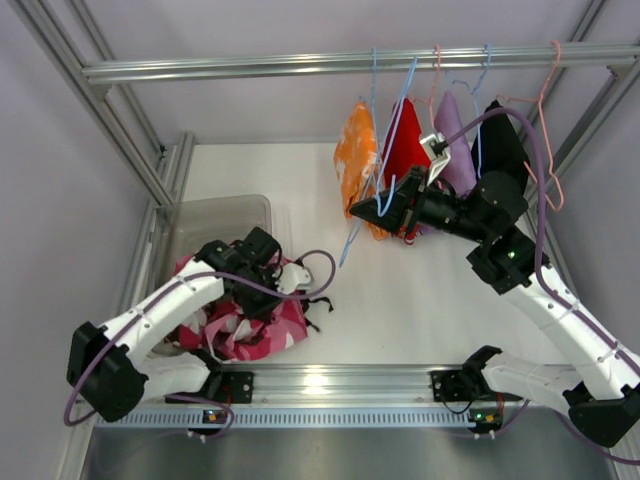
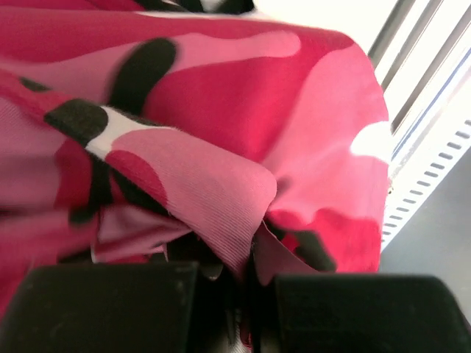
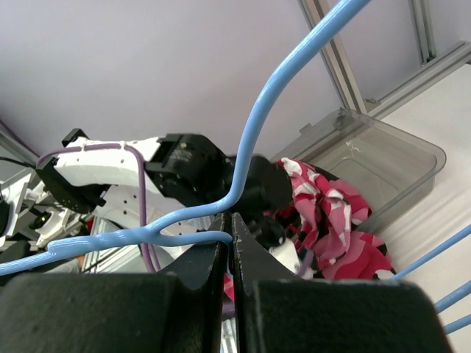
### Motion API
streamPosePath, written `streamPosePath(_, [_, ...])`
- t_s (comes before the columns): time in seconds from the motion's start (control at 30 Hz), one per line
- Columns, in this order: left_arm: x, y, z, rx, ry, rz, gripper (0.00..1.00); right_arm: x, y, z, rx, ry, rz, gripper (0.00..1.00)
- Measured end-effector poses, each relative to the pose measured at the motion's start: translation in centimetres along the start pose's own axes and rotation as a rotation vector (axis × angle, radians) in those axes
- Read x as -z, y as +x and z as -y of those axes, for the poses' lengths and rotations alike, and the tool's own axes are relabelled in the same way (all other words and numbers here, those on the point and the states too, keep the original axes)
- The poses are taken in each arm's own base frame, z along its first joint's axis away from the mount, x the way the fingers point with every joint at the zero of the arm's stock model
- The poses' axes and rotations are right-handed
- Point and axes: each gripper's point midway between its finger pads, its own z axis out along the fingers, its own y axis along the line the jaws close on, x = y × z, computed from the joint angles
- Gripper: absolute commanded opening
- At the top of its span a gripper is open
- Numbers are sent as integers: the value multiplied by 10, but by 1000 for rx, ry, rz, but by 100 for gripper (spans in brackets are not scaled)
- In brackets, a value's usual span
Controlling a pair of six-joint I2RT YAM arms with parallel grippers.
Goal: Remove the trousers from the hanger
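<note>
The pink-white-black camouflage trousers (image 1: 262,330) lie in a heap at the near end of the clear bin, off any hanger. My left gripper (image 1: 268,292) is pressed down into them. In the left wrist view a fold of the pink cloth (image 2: 221,184) is pinched between the jaws of the left gripper (image 2: 250,294), which is shut. The orange trousers (image 1: 355,160) hang from the rail on a blue hanger (image 1: 392,130). My right gripper (image 1: 362,208) is shut on another, empty blue hanger's wire (image 3: 243,169), at the jaw tips of the right gripper (image 3: 230,235).
A clear plastic bin (image 1: 215,215) stands at the left behind the heap. Red (image 1: 408,150), purple (image 1: 455,135) and black (image 1: 500,145) garments hang on other hangers along the aluminium rail (image 1: 250,67). Frame posts stand at both sides.
</note>
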Motion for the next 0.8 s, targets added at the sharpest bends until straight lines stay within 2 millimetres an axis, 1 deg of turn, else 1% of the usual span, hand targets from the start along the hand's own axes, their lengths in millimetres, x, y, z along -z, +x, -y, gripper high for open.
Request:
streamPosePath(0.07, [16,-8,-8,23,-17,61,0,0,0,0,0,0,-1,0])
streamPosePath(0.13, [45,-22,-22,56,-53,157,0,0,0,0,-1,1,-1,0])
streamPosePath(0.23, [109,-45,-56,115,-181,354,0,0,0,0,-2,0,-1,0])
streamPosePath(0.3, [150,-52,-73,128,-276,459,0,0,0,0,-3,0,-1,0])
streamPosePath(0.37, [178,-52,-83,133,-355,519,0,0,0,0,-3,0,-1,0])
streamPosePath(0.4, [187,-48,-87,144,-384,534,0,0,0,0,-3,-1,-1,0])
streamPosePath(0.47, [196,-35,-99,196,-445,533,0,0,0,0,-3,0,-1,0])
streamPosePath(0.53, [203,-15,-117,268,-514,509,0,0,0,0,-3,-1,-1,0])
streamPosePath(0.6, [205,7,-136,324,-580,467,0,0,0,0,-2,-1,-1,0])
streamPosePath(0.63, [202,18,-144,339,-606,436,0,0,0,0,-2,0,-1,0])
streamPosePath(0.7, [185,38,-152,344,-615,367,0,0,0,0,-2,-1,0,0])
streamPosePath(0.73, [173,46,-152,344,-598,332,0,0,0,-1,-2,-1,0,0])
streamPosePath(0.8, [136,64,-147,321,-529,258,0,0,0,0,-3,-1,0,0])
